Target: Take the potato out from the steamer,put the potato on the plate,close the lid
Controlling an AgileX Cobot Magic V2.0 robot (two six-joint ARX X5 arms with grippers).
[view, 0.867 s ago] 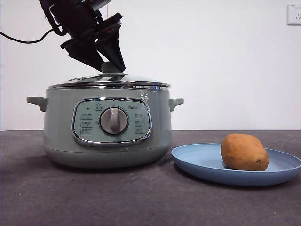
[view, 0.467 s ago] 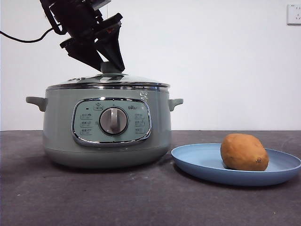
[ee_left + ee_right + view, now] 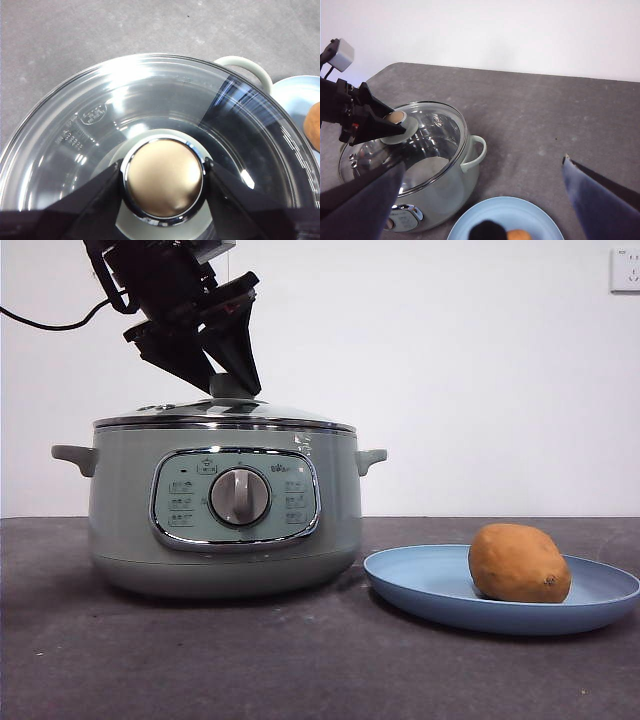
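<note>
We read the task as nearly finished. The potato [image 3: 519,562] already lies on the light-blue plate [image 3: 420,585], toward its right side, well apart from the steamer [image 3: 220,510], so the first two steps look done. What is left is the closing: the glass lid [image 3: 225,412] sits on top of the steamer with its chrome rim level along the pot's edge in the front view, and we judge it seated or very nearly so, though we cannot tell from these pictures whether it has settled fully all the way round.

The left gripper [image 3: 163,176] is over the pot, its two black jaws pinching the lid's knob [image 3: 163,176] from either side, as the left wrist view shows plainly. Releasing the knob and lifting clear appears to be the only remaining move. The right gripper [image 3: 480,200] waits above the plate with its jaws spread wide and nothing between them.

The table [image 3: 300,670] has a dark grey, slightly mottled matte surface; steamer and plate stand on it just beside each other, not touching as far as we can see. Behind them rises a plain white wall [image 3: 480,370] with a white socket [image 3: 625,270] at the upper right corner, and a black cable [image 3: 50,324] trails off the left arm.
</note>
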